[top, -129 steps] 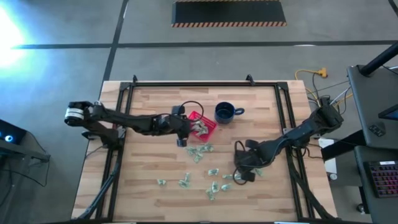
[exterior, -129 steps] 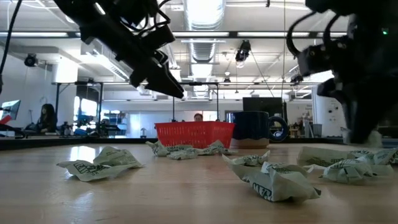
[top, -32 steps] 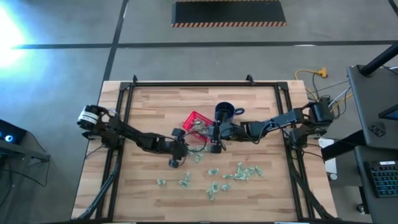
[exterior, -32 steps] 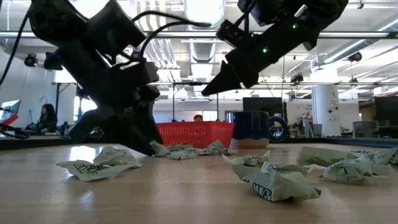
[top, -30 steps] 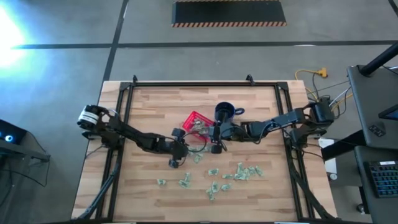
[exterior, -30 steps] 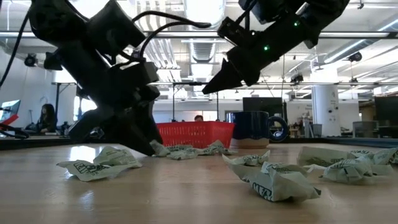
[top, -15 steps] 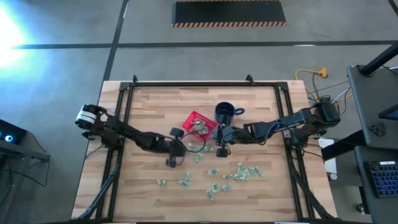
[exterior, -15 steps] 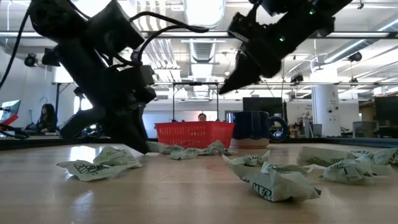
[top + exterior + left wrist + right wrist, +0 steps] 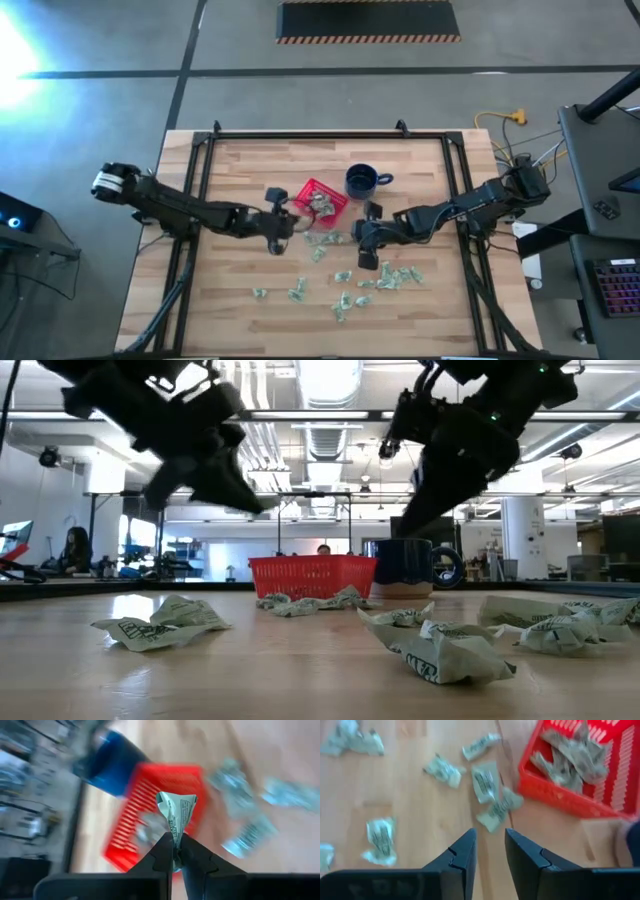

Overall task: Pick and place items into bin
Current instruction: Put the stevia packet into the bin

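The red basket [image 9: 312, 189] stands mid-table and holds several pale green-and-white wrapped pieces [image 9: 322, 204]. More pieces [image 9: 323, 241] lie loose in front of it, and others lie further toward the front [image 9: 395, 275]. My left gripper [image 9: 284, 224] is raised beside the basket's left side. In the left wrist view it [image 9: 175, 851] is shut on one wrapped piece [image 9: 176, 809], with the basket [image 9: 150, 800] behind it. My right gripper [image 9: 361, 243] hovers above the loose pieces. In the right wrist view it [image 9: 488, 845] is open and empty above them [image 9: 485, 781].
A dark blue mug [image 9: 361, 182] stands just right of the basket and also shows in the low view [image 9: 413, 566]. Black frame rails [image 9: 200, 160] run along the table's sides. People sit in the room beyond [image 9: 76, 546].
My left gripper has risen off the table with a piece and moved up beside the basket. My right gripper has drawn back from over the basket toward the loose pieces.
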`<state>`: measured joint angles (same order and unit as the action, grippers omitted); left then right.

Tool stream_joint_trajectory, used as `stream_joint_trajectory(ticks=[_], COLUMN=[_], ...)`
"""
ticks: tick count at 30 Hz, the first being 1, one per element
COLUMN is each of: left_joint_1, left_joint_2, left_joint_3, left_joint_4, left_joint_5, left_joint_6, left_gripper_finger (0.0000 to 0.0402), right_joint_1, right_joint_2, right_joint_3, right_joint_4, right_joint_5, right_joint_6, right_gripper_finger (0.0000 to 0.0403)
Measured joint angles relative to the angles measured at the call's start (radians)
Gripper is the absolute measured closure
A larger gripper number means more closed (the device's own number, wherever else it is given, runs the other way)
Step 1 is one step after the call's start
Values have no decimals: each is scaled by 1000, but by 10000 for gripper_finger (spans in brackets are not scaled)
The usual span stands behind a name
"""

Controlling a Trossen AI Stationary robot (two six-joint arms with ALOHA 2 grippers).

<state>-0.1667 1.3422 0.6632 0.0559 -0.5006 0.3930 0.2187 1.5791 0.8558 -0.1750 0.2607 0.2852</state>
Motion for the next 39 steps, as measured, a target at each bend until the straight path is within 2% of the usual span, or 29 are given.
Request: stream_joint_trajectory(ticks=[8,15,21,32,39], left_joint_1=[121,185,199,199,198], left_joint_2=[59,151,195,195,191], left_joint_3=[-3,12,31,47,48], left_joint_4=[196,231,234,233,217], left_joint_5=[-2,-2,1,8,7], left_joint_6=[41,-41,-73,-72,-73], left_gripper_finger=[391,391,385,287,253], right_joint_1=[4,4,4,4,2], right_joint_2=[57,76,96,167,237], right_joint_3=[-1,-2,-2,-2,-2], right_joint_4=[59,66,100,165,235], right_joint_5=[0,37,57,57,58], right_joint_6=[14,84,80,64,48], right_gripper_finger=[275,257,248,243,238])
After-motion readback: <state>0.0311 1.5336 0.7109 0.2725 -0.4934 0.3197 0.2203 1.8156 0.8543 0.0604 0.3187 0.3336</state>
